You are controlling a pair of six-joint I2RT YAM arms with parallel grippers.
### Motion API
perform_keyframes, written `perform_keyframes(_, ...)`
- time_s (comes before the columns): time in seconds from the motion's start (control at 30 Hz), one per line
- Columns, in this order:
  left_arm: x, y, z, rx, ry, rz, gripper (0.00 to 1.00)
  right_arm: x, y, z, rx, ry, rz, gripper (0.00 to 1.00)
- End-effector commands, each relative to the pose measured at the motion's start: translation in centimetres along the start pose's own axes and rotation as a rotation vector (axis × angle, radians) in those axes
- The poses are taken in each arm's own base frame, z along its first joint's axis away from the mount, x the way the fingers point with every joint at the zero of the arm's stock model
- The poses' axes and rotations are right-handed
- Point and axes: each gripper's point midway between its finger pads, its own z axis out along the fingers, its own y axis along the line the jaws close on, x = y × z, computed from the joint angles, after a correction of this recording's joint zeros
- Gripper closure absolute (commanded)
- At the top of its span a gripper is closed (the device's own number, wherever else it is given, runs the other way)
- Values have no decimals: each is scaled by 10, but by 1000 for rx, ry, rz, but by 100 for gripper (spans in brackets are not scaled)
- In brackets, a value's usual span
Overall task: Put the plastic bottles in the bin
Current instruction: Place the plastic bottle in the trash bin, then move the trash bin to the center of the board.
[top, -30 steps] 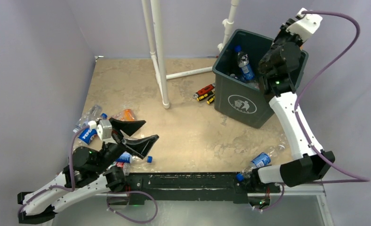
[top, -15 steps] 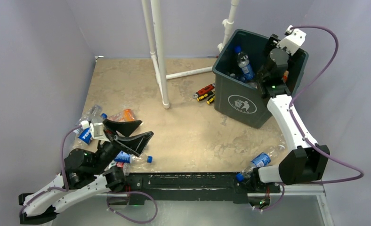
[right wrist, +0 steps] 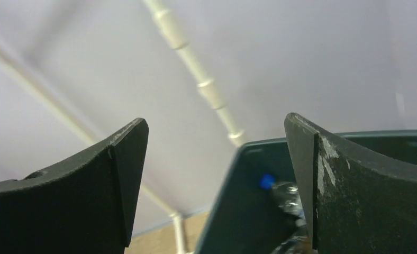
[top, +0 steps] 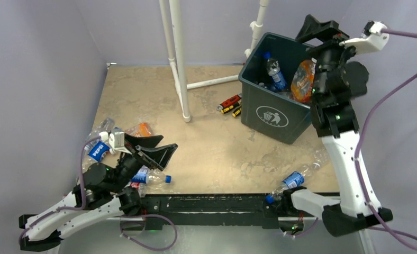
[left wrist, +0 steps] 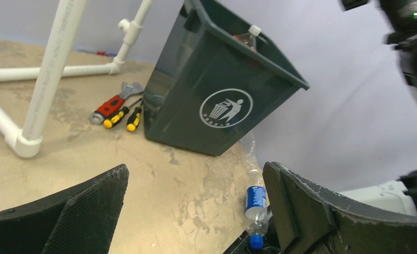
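Observation:
The dark green-grey bin (top: 272,114) stands at the back right, its trash symbol facing me. Inside it lie a blue-labelled bottle (top: 274,74) and an orange-labelled bottle (top: 303,79) near the front wall. My right gripper (top: 323,32) hangs open above the bin's far rim, holding nothing; its wrist view shows the bin's rim (right wrist: 259,151) between empty fingers. My left gripper (top: 169,144) is open high over the front left, above a blue-capped bottle (top: 149,177). More plastic bottles (top: 98,151) lie at the left, and one (top: 291,181) lies front right.
A white pipe frame (top: 177,58) rises from the table's middle back. Small red and yellow tools (top: 230,104) lie left of the bin. An orange bottle (top: 142,128) and a clear one (top: 103,127) lie near the left wall. In the left wrist view, the front-right bottle (left wrist: 255,198) lies ahead.
My right gripper has opened and risen out of the bin; the orange-labelled bottle now lies free inside. The left gripper has shifted slightly over the left bottles.

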Motion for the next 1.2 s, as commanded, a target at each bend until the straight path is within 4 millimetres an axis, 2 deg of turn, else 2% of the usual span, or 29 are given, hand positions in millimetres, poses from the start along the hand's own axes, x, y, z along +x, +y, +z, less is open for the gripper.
perform_keyframes(0.0, 2, 13, 6, -104, 5, -54, 1, 21, 33, -36, -159, 137, 53, 1)
perform_keyframes(0.17, 5, 11, 10, -110, 24, -49, 1, 38, 17, -55, -156, 185, 5, 4)
perform_keyframes(0.33, 0, 21, 9, -173, 2, -61, 1, 66, 41, -75, -347, 303, -25, 10)
perform_keyframes(0.4, -5, 32, 5, -236, -23, -82, 1, 84, 51, -78, -400, 380, -56, 11)
perform_keyframes(0.53, -14, 44, -4, -299, -65, -123, 1, 134, 62, -81, -443, 554, -135, 11)
perform_keyframes(0.63, -17, 44, -8, -294, -76, -141, 1, 158, 58, -81, -407, 586, -201, 11)
perform_keyframes(0.73, -17, 45, -10, -295, -76, -154, 1, 184, 43, -78, -321, 604, -325, 12)
perform_keyframes(0.9, -12, 54, -11, -339, -73, -162, 2, 221, 51, -98, -371, 679, -396, 12)
perform_keyframes(1.03, -10, 52, -9, -336, -64, -161, 2, 236, 51, -109, -372, 724, -430, 15)
perform_keyframes(1.17, -9, 51, -9, -330, -56, -158, 3, 240, 48, -112, -353, 747, -453, 25)
